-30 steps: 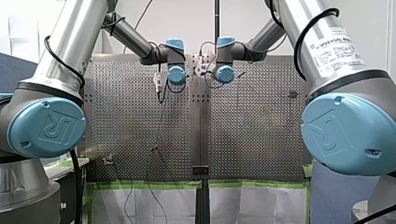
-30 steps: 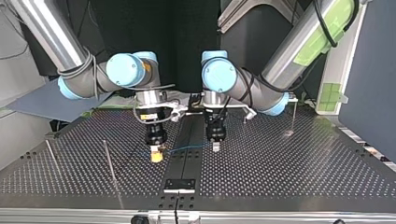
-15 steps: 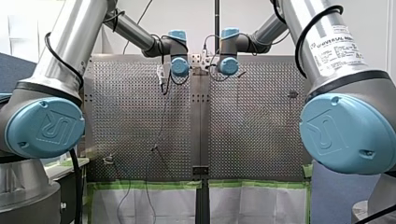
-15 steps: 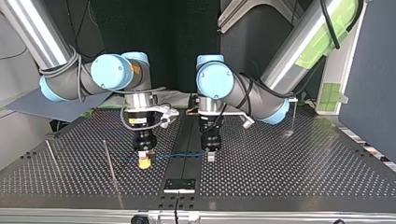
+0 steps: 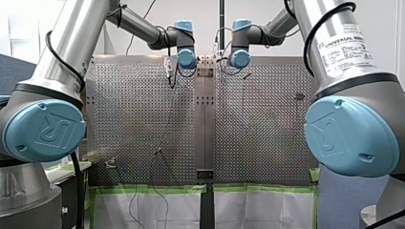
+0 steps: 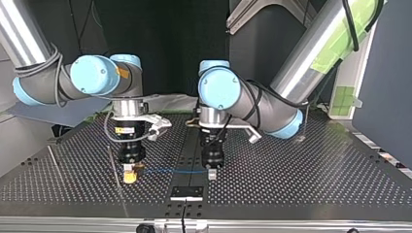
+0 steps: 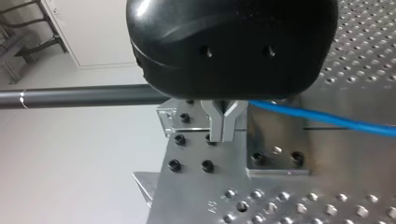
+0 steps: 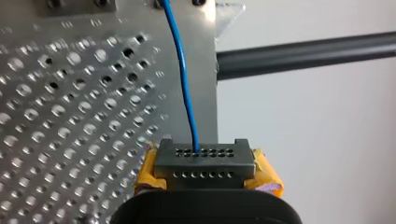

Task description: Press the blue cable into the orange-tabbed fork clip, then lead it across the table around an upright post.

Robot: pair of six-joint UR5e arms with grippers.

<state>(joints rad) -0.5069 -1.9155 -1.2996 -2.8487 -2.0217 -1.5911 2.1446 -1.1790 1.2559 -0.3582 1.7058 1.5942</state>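
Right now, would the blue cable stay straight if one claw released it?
Probably not: the blue cable is thin and spans straight only between my right claw and my left claw. It curves slightly ahead of my right claw, so it is likely limp and light.

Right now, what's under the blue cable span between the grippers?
Bare perforated table and the dark centre strip lie under the blue cable. Its ends are hidden in my right gripper and my left gripper.

Left gripper and right gripper point down, fingers pinched.
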